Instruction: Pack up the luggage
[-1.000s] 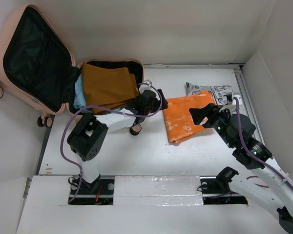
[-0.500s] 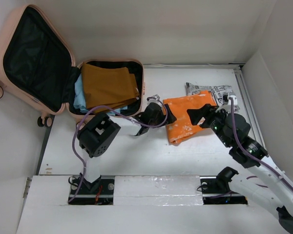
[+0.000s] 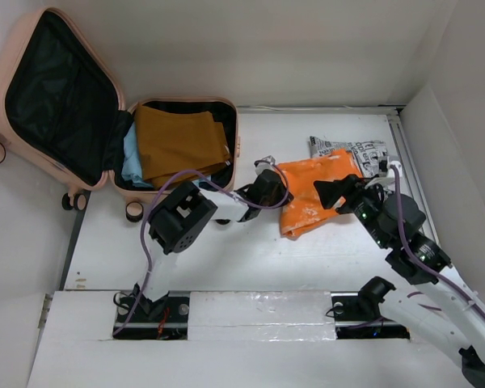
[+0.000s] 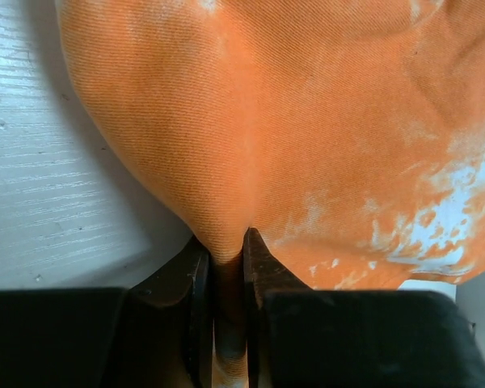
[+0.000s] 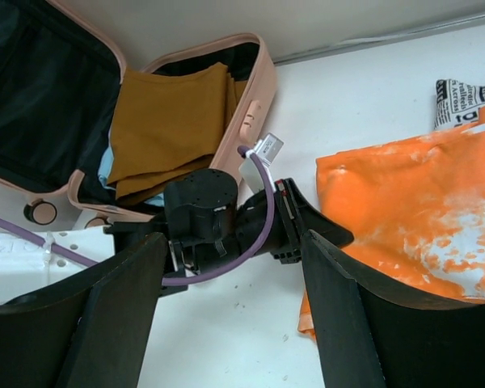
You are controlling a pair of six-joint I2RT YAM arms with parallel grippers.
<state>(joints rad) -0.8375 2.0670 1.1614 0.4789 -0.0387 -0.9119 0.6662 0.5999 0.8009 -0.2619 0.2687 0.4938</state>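
Left wrist view: the left gripper [image 4: 229, 246] is pinched narrow on a fold at the edge of the orange cloth [image 4: 307, 121], which lies on the white table [image 4: 48, 178]. From above, the suitcase [image 3: 236, 137] lies open at the far left, its lid swung out to the left. Inside it a brown garment [image 3: 178, 145] lies on a pale blue one [image 3: 130, 158]. The right gripper [image 3: 336, 191] hangs over the cloth's right part, jaws wide, gripping nothing. A newsprint-patterned cloth [image 3: 352, 150] lies just beyond the orange one, touching it.
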